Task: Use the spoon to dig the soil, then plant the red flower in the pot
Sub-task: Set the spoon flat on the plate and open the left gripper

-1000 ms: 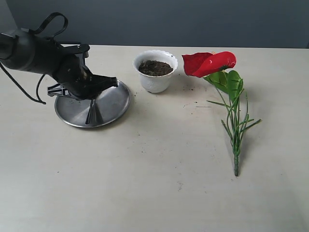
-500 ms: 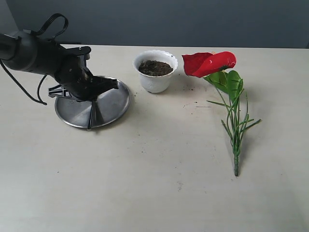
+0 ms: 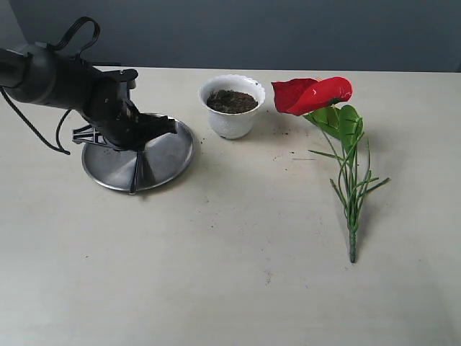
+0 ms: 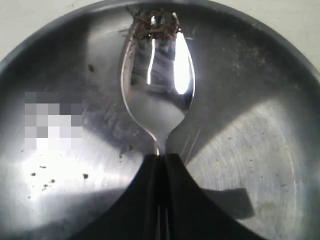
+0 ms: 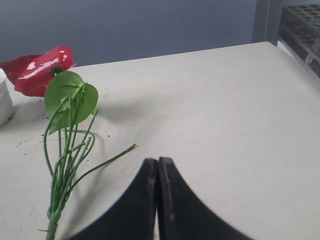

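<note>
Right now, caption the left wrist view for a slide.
Left fingers pinch the spoon, soil on its tip, over the steel plate.

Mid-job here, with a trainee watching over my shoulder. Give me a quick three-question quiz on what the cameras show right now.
1. True or false: the red flower lies flat on the table, beside the pot rather than in it.
2. Pick one. The left pincer is shut on: A the pot's rim; B the spoon; C the red flower's stem.
3. Fill the gap: the spoon's bowl is over the round steel ____.

Key: 1 true; 2 B; 3 plate.
</note>
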Motion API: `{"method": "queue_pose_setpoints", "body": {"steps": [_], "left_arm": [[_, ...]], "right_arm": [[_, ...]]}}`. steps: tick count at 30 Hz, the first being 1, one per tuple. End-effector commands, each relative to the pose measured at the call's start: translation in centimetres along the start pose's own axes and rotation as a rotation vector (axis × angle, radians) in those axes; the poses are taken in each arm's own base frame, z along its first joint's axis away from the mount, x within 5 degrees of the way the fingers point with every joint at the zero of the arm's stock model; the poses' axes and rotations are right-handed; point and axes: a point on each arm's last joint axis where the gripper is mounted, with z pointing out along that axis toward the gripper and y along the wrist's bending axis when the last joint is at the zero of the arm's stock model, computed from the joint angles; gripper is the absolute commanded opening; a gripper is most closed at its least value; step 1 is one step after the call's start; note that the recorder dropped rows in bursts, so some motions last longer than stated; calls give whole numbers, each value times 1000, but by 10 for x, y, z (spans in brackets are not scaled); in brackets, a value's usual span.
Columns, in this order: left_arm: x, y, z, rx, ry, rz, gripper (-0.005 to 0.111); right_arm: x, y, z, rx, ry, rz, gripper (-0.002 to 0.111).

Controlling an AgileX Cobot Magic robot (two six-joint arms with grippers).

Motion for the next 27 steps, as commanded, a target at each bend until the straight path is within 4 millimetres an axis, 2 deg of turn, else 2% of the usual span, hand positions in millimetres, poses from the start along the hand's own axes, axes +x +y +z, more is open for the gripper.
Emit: {"method": "queue_pose_setpoints", "body": {"steps": [1, 12, 20, 27], "left_arm": [[19, 8, 14, -63, 125, 19, 0], [20, 9, 10, -77, 149, 66, 0], [10, 7, -8, -65, 97, 84, 0], [8, 6, -10, -52, 77, 81, 1]], "right_arm": [[0, 0, 0, 2, -12, -5, 0], [0, 0, 0, 2, -12, -5, 0], [0, 0, 0, 2, -12, -5, 0], [0, 0, 0, 2, -12, -5, 0]]}}
